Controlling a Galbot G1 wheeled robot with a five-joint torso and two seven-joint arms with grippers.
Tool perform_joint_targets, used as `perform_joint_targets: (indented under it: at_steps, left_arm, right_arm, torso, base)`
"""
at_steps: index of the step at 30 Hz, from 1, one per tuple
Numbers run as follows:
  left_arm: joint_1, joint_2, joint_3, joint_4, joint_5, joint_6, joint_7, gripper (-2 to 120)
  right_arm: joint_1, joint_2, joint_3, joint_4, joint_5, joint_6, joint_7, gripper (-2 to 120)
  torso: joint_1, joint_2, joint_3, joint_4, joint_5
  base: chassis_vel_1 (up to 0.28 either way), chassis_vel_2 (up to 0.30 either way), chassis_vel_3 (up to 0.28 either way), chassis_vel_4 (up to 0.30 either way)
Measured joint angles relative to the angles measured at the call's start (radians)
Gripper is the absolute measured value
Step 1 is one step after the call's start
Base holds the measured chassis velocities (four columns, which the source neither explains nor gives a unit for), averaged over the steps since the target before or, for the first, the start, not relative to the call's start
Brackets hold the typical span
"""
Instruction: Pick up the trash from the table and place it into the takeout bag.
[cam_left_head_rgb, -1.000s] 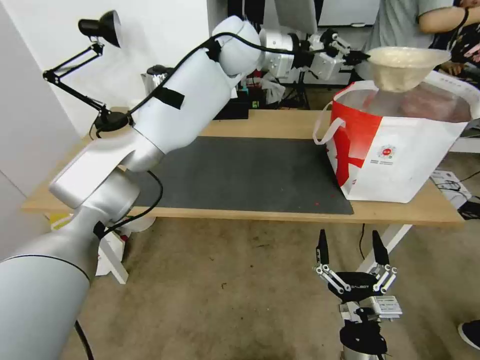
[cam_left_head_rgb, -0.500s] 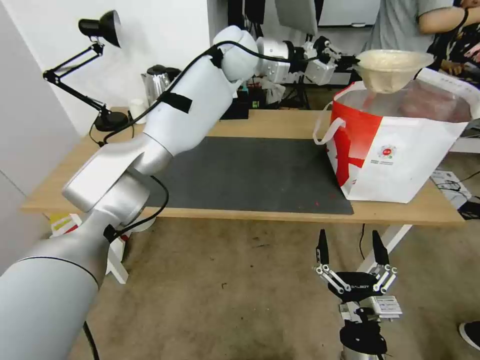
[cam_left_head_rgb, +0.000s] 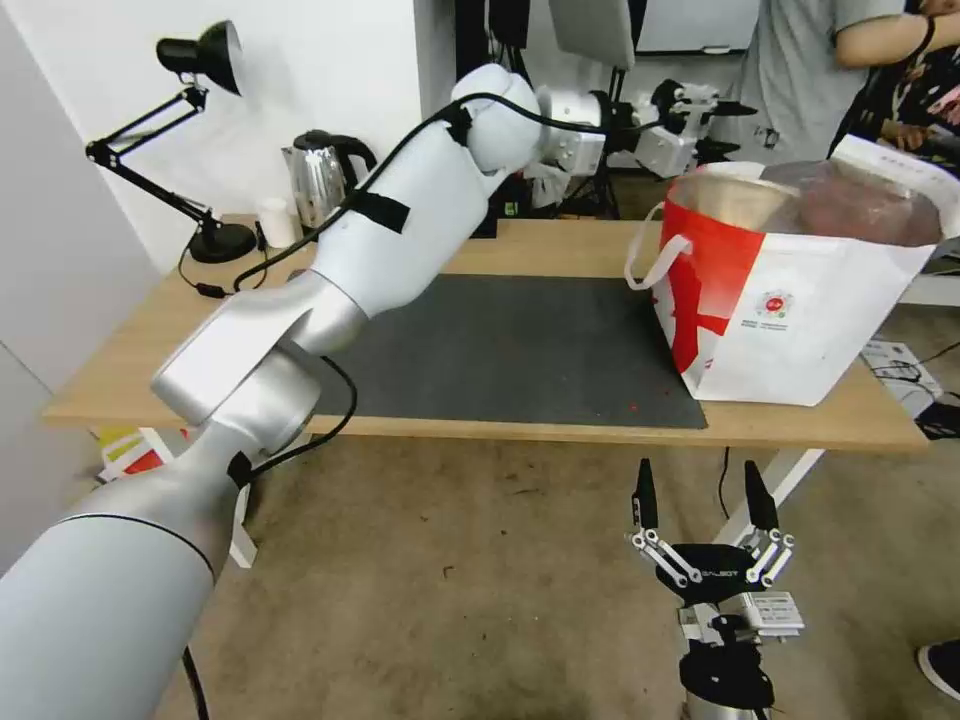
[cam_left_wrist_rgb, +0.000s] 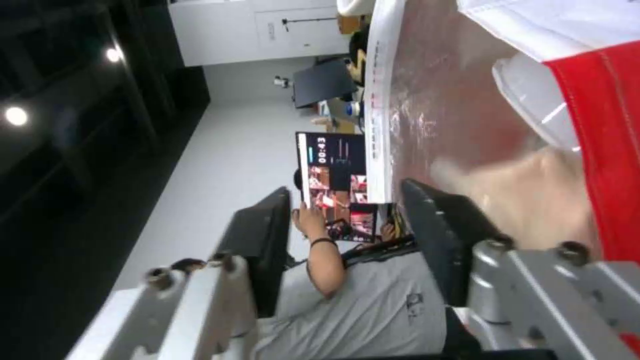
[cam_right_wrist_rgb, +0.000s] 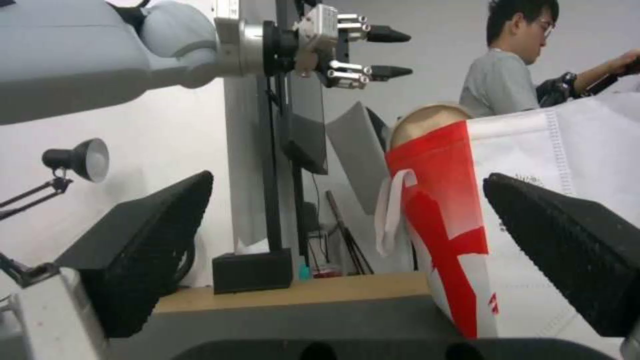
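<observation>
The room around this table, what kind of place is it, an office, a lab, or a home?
Probably a robotics lab or office workspace: a long wooden table with a desk lamp and kettle, monitors behind, and a person working nearby.

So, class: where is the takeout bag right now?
In the head view, the takeout bag stands at the table's right end, beside the dark mat, below the left gripper.
</observation>
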Motion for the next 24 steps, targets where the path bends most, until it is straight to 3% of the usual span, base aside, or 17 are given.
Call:
perform_joint_targets:
  at_steps: [12, 17, 24]
  left_arm:
    - [-0.024, 0.033, 0.023, -0.023, -0.028, 0.004, -0.015, 94]
    - [-0.033, 0.060, 0.035, -0.054, -0.058, 0.013, -0.013, 99]
    - [-0.062, 0.180, 0.050, -0.124, -0.201, 0.079, 0.011, 100]
  right_arm:
    - [0.000, 0.000, 0.000, 0.000, 0.000, 0.000, 0.000, 100]
    - [0.000, 0.000, 0.000, 0.000, 0.000, 0.000, 0.000, 100]
    - [0.000, 0.000, 0.000, 0.000, 0.000, 0.000, 0.000, 100]
  torso:
    - [0.000, 0.000, 0.000, 0.0002, -0.0002]
    - [0.000, 0.000, 0.000, -0.0001, -0.0001]
    - [0.000, 0.000, 0.000, 0.0003, -0.0003]
  base:
    - [0.000, 0.000, 0.000, 0.000]
    - [0.000, 0.000, 0.000, 0.000]
    - [0.000, 0.000, 0.000, 0.000]
